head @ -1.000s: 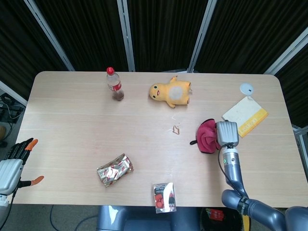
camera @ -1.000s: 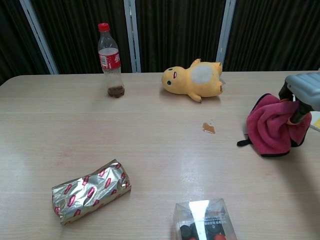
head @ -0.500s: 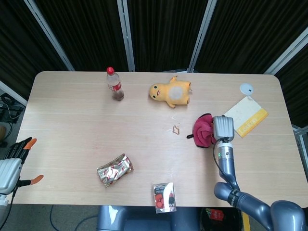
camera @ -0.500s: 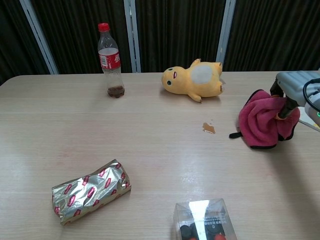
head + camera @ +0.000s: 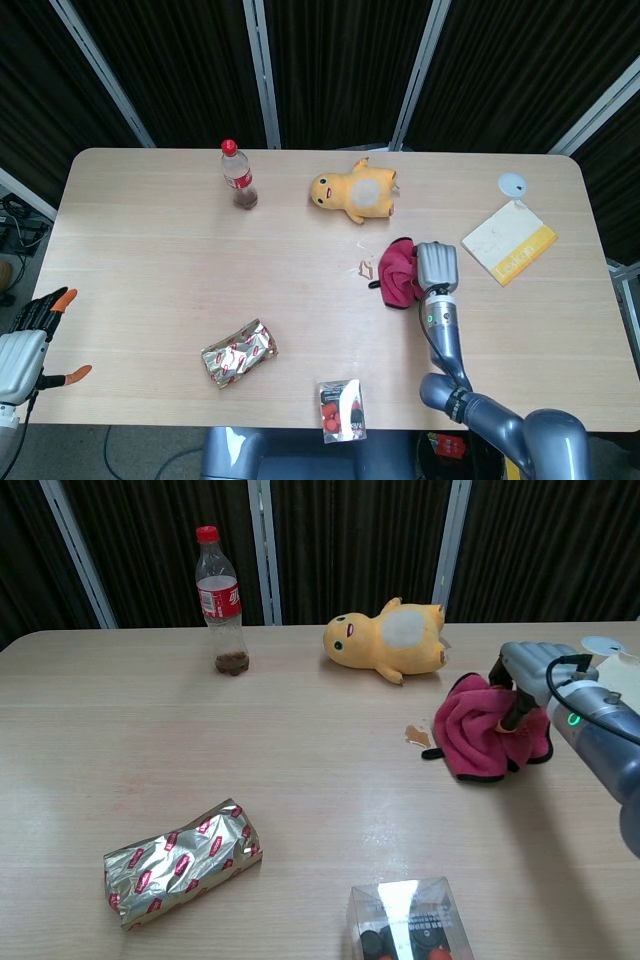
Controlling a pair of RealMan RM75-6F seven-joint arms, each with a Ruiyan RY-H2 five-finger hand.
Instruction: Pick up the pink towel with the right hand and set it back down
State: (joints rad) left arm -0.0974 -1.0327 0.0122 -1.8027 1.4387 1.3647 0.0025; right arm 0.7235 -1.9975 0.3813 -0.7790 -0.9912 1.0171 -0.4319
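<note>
Pink towel [image 5: 480, 730] is bunched up in the right robot hand [image 5: 525, 675], right of centre on the bench [image 5: 150, 270]. Fingers [image 5: 512, 712] are curled into the cloth, so that hand has a grip on it. From the chest view, cannot tell whether the towel's lower edge is touching the bench or just above it. In the head view the towel [image 5: 398, 272] sits just left of the right robot hand [image 5: 436, 266], with the forearm running back toward the near edge.

Small brown spill [image 5: 417, 736] lies just left of the towel. Yellow plush toy [image 5: 356, 192] is on its side farther back, near the towel. Cola bottle [image 5: 238, 177] stands upright at far left-centre, nearly empty. Foil packet [image 5: 239, 353] lies near-left; clear box with red items [image 5: 341, 411] sits at the near edge. Yellow-and-white booklet [image 5: 508, 241] and a small white disc [image 5: 512, 183] are far right.

Left robot hand [image 5: 22, 350] is off the bench at near left, fingers spread, holding nothing.
</note>
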